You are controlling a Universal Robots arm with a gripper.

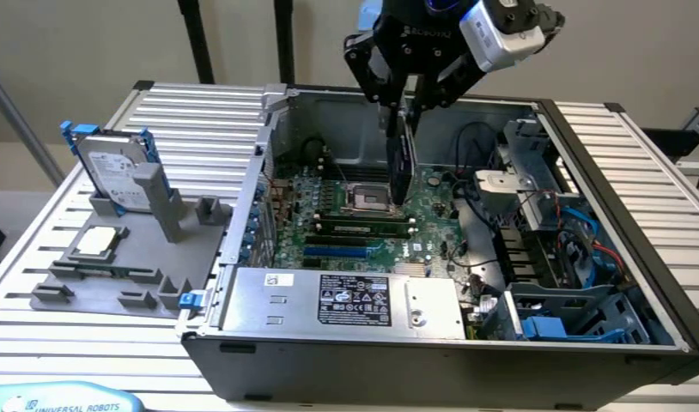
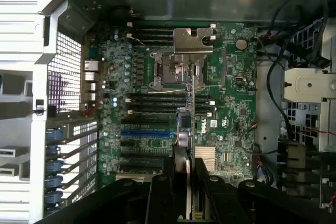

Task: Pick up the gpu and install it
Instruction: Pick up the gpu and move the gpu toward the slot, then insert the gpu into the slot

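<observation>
silver power-supply box (image 1: 349, 302) sits nearest, along the six o'clock edge of the open dark computer case (image 1: 441, 365). at the case's nine o'clock, on the slatted white tabletop (image 1: 17, 287), a grey plastic fixture (image 1: 109, 268) carries a small square silver chip (image 1: 101, 242) and a silver hard drive with blue side rails (image 1: 106, 172). farther in lies the green motherboard (image 1: 318, 199), its blue expansion slot (image 1: 343, 251) looking bare. above the board's middle hangs the gpu (image 1: 401, 163), a thin dark circuit card, upright and edge-on, clenched at its upper edge by the black hand (image 1: 404, 107). the pick-up looks done. seating is left, as the card's lower edge appears apart from any slot.
</observation>
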